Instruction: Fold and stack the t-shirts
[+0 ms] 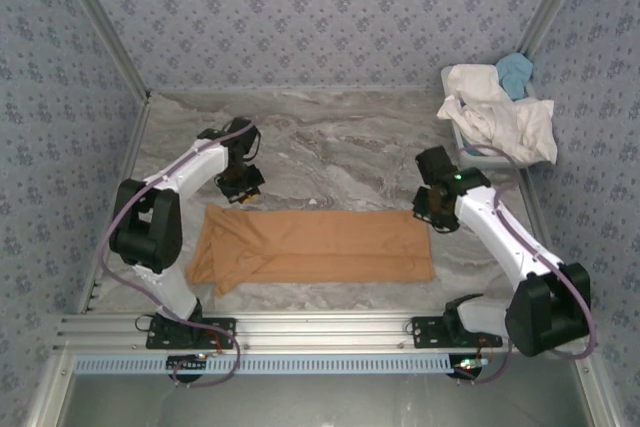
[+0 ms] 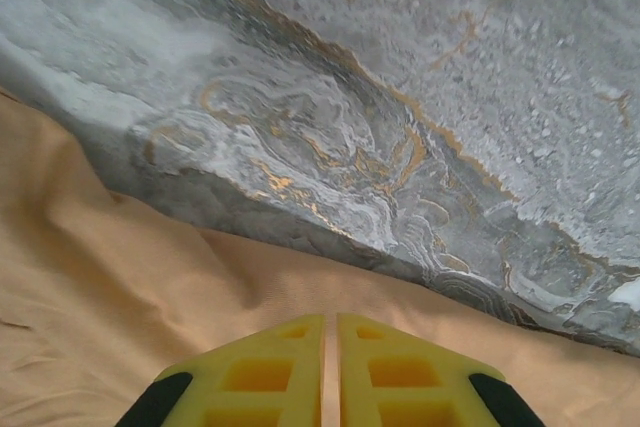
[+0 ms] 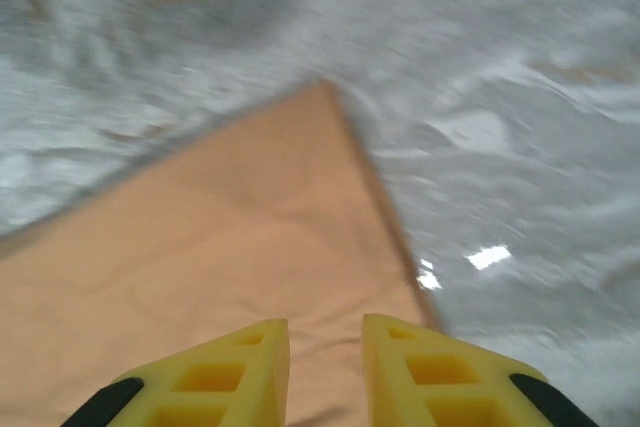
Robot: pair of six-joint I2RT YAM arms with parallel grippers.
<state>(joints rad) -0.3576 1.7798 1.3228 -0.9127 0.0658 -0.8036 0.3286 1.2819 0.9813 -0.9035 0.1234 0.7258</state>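
Hovering the left gripper (image 2: pixel 331 319) over the far left edge of the tan-orange t-shirt (image 1: pixel 315 245), holding its fingers almost shut above the cloth. Holding the right gripper (image 3: pixel 325 325) parted over the shirt's far right corner, showing cloth through the gap. Lying flat as a long strip on the marble table (image 1: pixel 350 137), between both arms.

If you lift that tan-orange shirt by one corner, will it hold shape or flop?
Probably flops: the tan-orange shirt lies flat with soft wrinkles, so it should drape and sag. It looks thin, likely light. Pushed, it would probably bunch up on the table.
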